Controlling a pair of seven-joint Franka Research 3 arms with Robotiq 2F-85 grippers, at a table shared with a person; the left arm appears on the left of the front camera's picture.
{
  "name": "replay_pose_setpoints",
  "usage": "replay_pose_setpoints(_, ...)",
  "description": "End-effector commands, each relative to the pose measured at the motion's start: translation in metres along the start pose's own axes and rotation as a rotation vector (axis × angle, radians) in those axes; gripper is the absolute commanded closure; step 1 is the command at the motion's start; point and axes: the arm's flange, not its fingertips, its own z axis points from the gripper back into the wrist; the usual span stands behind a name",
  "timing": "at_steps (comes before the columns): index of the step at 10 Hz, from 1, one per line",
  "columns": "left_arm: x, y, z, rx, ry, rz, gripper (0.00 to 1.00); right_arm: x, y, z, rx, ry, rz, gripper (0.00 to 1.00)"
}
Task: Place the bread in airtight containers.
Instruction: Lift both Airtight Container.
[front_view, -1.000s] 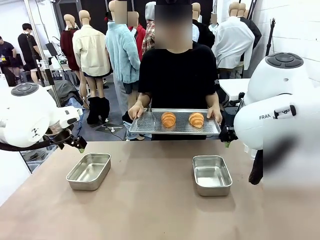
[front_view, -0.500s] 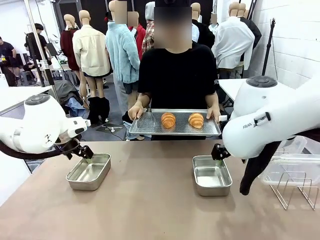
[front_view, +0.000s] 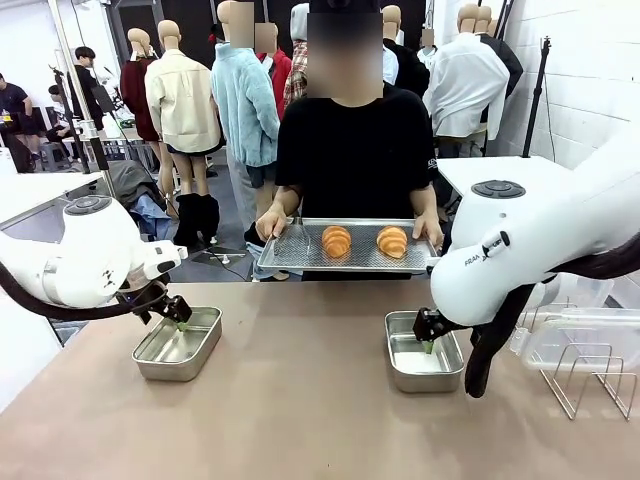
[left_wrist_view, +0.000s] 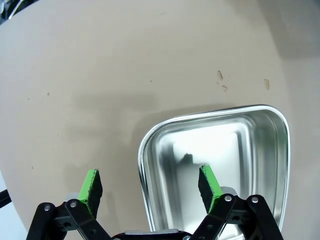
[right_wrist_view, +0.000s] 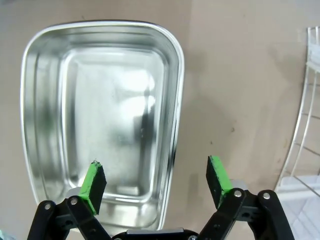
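Two golden-brown pieces of bread (front_view: 337, 240) (front_view: 392, 240) lie on a perforated steel tray (front_view: 290, 252) that a person holds at the table's far edge. Two lidless steel containers sit on the table: one on the left (front_view: 180, 343) (left_wrist_view: 215, 145), one on the right (front_view: 424, 350) (right_wrist_view: 100, 125). My left gripper (front_view: 176, 312) (left_wrist_view: 150, 187) is open over the left container's far-left rim, one finger on each side of the rim. My right gripper (front_view: 428, 335) (right_wrist_view: 156, 184) is open over the right container's rim, straddling it the same way. Both containers are empty.
A clear plastic lid (front_view: 575, 340) and a wire rack (front_view: 590, 380) (right_wrist_view: 305, 125) sit at the table's right side. The person's hands (front_view: 270, 222) grip the tray's two ends. Bare tan tabletop (front_view: 300, 420) lies between and in front of the containers.
Both arms have moved down to the containers. The tray with the bread has stayed in place.
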Motion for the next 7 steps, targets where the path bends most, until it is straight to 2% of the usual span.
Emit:
replay_pose_setpoints(1, 0.0067, 0.0087, -0.0047, -0.022, 0.037, -0.013, 0.0, 0.0078, -0.0004, -0.0072, 0.028, 0.005, 0.018, 0.0)
replay_pose_setpoints(2, 0.0078, 0.0095, -0.0059, -0.024, 0.043, -0.016, 0.05, 0.0087, -0.0002, -0.0086, 0.029, 0.004, 0.025, 0.0)
replay_pose_setpoints(3, 0.0091, 0.0099, -0.0075, -0.022, 0.052, -0.012, 0.25, 0.0107, -0.0012, -0.0115, 0.035, 0.008, 0.024, 0.04)
replay_pose_setpoints(6, 0.0108, 0.0105, -0.0092, -0.011, 0.071, -0.007, 0.85, 0.0136, -0.002, -0.0149, 0.047, 0.008, 0.03, 0.61)
replay_pose_setpoints(7, 0.0112, 0.0103, -0.0094, -0.007, 0.073, -0.008, 1.0, 0.015, -0.0021, -0.0158, 0.049, 0.01, 0.029, 0.81)
